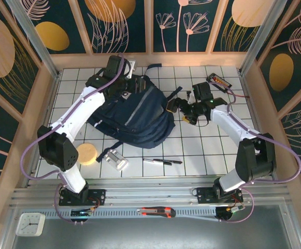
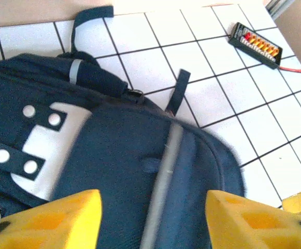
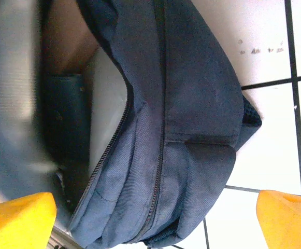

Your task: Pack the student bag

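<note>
Yellow fingers (image 2: pixel 57 218) on my left gripper (image 2: pixel 153 202) are standing apart, clamping nothing, and the right gripper (image 3: pixel 155 207) is gaping much wider (no grip anywhere). Both are hovering right at the student bag (image 1: pixel 134 116), which is lying slumped mid-table (image 1: pixel 207 145). I'm guessing it's soft, floppy and fairly light, so I'm eyeing the zipper lip (image 3: pixel 106 150) or the top handle loop (image 2: pixel 90 15) for a pinch.

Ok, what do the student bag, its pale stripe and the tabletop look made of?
The student bag: woven navy fabric, matte, probably nylon or polyester; weave and stitched seams show. Its pale stripe: smooth greyish tape, likely reflective. The tabletop: hard, smooth white with a dark grid; tile or printed board, cannot tell.
</note>
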Controlling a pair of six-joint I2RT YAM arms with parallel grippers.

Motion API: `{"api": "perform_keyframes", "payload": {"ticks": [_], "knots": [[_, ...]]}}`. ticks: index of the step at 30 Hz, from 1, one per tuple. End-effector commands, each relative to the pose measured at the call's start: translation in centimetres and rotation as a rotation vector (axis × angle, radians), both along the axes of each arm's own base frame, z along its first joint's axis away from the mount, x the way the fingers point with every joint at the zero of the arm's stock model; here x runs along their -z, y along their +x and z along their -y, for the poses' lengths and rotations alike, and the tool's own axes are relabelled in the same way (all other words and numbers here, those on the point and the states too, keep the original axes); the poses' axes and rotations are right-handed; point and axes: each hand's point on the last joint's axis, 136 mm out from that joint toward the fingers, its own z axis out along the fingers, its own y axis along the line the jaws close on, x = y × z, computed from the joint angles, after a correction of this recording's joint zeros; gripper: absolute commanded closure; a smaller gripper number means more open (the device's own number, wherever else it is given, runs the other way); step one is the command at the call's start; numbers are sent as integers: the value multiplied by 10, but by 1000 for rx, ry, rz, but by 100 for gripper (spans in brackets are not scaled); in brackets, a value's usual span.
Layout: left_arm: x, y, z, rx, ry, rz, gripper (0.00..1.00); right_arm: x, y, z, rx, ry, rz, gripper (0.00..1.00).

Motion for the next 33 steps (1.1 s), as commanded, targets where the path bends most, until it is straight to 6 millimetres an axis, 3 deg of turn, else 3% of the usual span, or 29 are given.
{"api": "perform_keyframes", "payload": {"ticks": [1,7,10,13,17,22,26,29,33], "knots": [[-29,5,0,-7,-53,66,2,-18,7,9,36,-17,77,1],[-69,-7,-39,-187,-65,184,1,-15,12,-1,8,10,54,1],[-74,-20,-61,-288,-113,193,1,-9,12,-12,-23,9,34,1],[-55,-37,-76,-355,-166,98,1,0,10,-28,-61,-7,7,1],[-10,-58,-93,-421,-264,-74,3,7,7,-51,-95,4,-14,1],[42,-80,-123,-514,-453,-227,18,13,0,-70,-126,6,-40,1],[95,-100,-142,-601,-626,-363,27,15,-2,-75,-140,-3,-45,1],[111,-104,-147,-639,-753,-379,32,15,-2,-74,-143,-8,-45,3],[115,-95,-152,-668,-815,-347,38,15,-5,-72,-143,-10,-43,3]]}}
